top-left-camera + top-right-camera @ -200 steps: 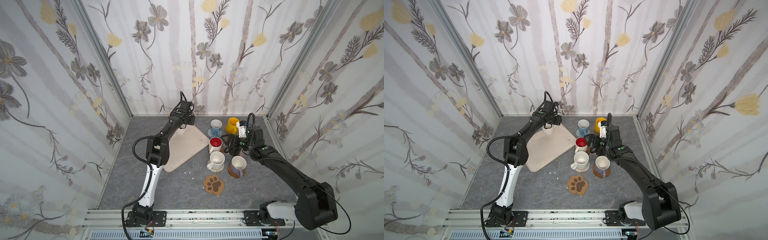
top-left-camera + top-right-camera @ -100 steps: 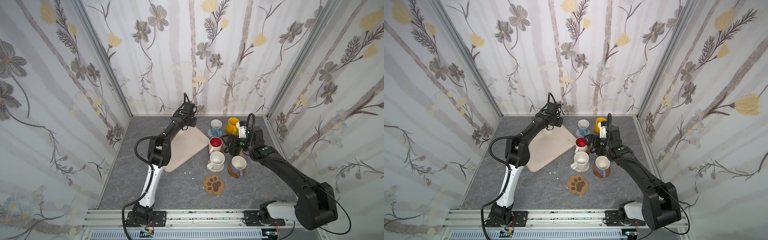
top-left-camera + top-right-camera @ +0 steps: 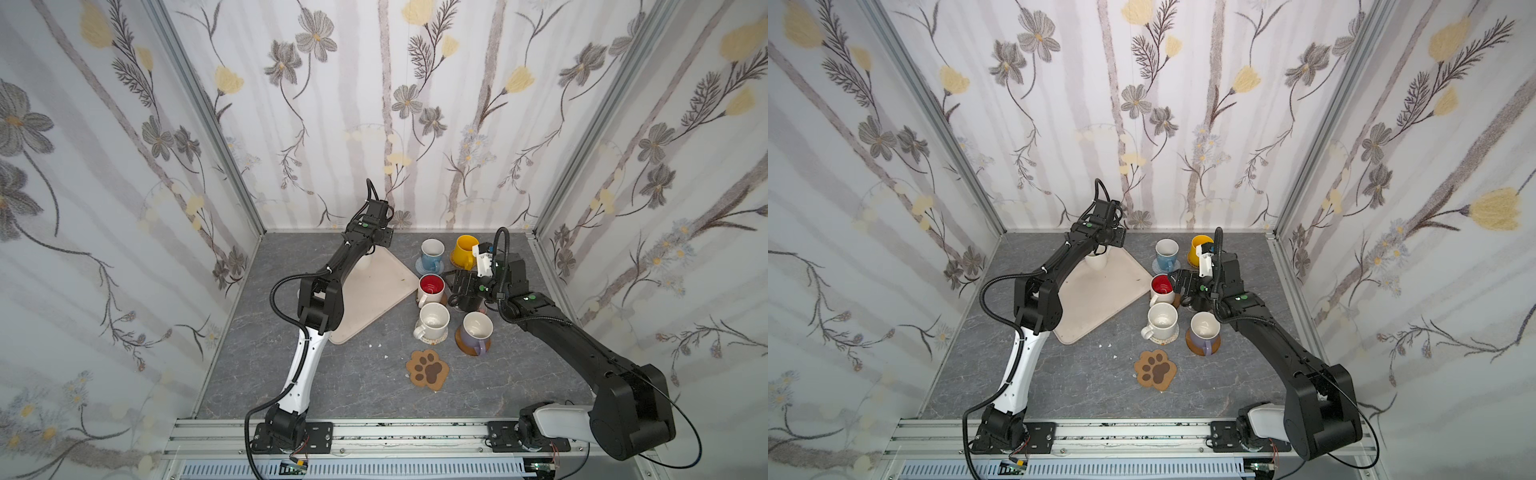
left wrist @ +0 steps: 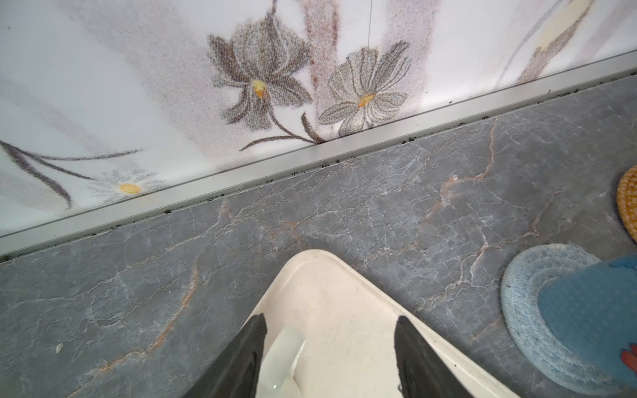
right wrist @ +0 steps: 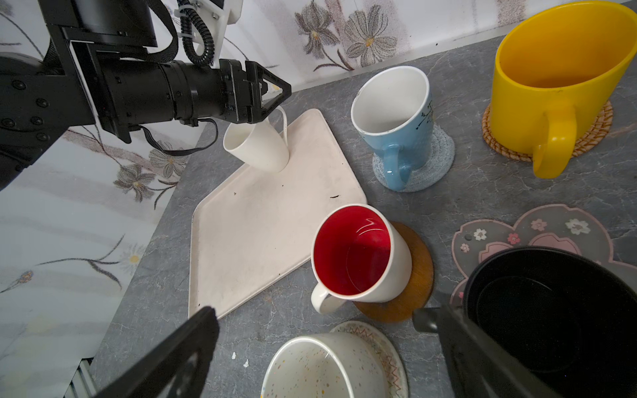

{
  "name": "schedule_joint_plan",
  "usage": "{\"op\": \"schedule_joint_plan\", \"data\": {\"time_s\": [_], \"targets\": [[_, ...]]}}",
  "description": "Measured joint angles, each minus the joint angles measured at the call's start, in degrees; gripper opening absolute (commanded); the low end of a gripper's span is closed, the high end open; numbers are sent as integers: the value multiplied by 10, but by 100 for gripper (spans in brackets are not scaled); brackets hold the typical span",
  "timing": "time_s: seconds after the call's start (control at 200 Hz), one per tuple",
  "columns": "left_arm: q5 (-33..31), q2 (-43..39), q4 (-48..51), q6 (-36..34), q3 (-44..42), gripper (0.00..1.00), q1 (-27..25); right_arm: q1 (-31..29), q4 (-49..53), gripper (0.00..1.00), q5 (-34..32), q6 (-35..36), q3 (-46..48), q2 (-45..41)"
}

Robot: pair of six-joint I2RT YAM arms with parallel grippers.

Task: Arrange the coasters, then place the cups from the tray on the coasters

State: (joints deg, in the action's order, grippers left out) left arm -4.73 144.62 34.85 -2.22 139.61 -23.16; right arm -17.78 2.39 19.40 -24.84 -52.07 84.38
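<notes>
A plain white cup (image 5: 256,148) stands at the far corner of the beige tray (image 3: 374,299). My left gripper (image 4: 331,318) is open over it, and the cup's handle (image 4: 282,358) lies between the fingers, close to one of them. My right gripper (image 5: 315,315) hangs wide open and holds nothing, beside the black cup (image 5: 551,310) on the pink-flower coaster (image 5: 517,231). The other cups each sit on a coaster: light blue (image 3: 432,253), yellow (image 3: 464,249), red-lined (image 3: 431,289), speckled cream (image 3: 433,324) and lavender (image 3: 476,332). The paw-print coaster (image 3: 427,369) is bare.
The back wall's metal rail (image 4: 310,155) runs just behind the tray's corner. Small white crumbs (image 3: 385,356) lie on the grey marbled floor between the tray and the paw-print coaster. The cups stand close together right of the tray.
The left wrist has shifted slightly at the tray's far corner and its jaws have widened around the cup's handle. The white cup and the right arm have not moved.
</notes>
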Motion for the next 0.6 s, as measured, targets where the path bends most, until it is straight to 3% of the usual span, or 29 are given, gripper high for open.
{"op": "schedule_joint_plan", "data": {"time_s": [0.6], "targets": [[-30,12,-9,-19,-23,49,0,0,-2,100,2,0,0,6]]}}
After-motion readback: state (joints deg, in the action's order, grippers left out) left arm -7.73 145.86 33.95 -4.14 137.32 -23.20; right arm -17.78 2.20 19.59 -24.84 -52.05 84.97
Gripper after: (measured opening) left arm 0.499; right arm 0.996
